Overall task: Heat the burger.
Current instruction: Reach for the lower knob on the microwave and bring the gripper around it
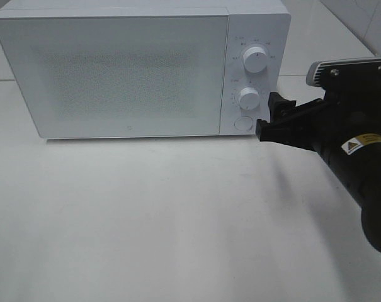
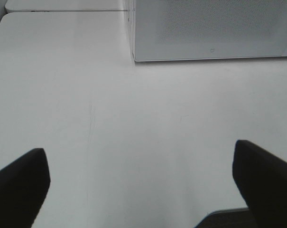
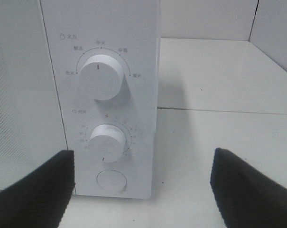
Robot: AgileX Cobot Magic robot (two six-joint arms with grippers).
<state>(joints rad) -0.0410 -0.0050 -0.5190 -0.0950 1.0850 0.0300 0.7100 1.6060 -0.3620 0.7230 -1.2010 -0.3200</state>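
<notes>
The burger is out of view in every frame. A white microwave (image 1: 114,69) stands at the back of the table with its door shut. My right gripper (image 1: 269,117) hovers open just right of the control panel, level with the lower knob (image 1: 248,98) and the round button (image 1: 242,123). The right wrist view has both fingers (image 3: 39,194) spread wide below the upper knob (image 3: 101,76), level with the lower knob (image 3: 106,142) and button (image 3: 111,180). My left gripper (image 2: 141,185) is open over bare table, facing the microwave's front left corner (image 2: 134,52). Nothing is between either pair of fingers.
The white table (image 1: 177,220) stretches in front of the microwave. A seam in the tabletop (image 3: 219,110) runs to the right of the microwave. A tiled wall (image 3: 205,19) rises behind.
</notes>
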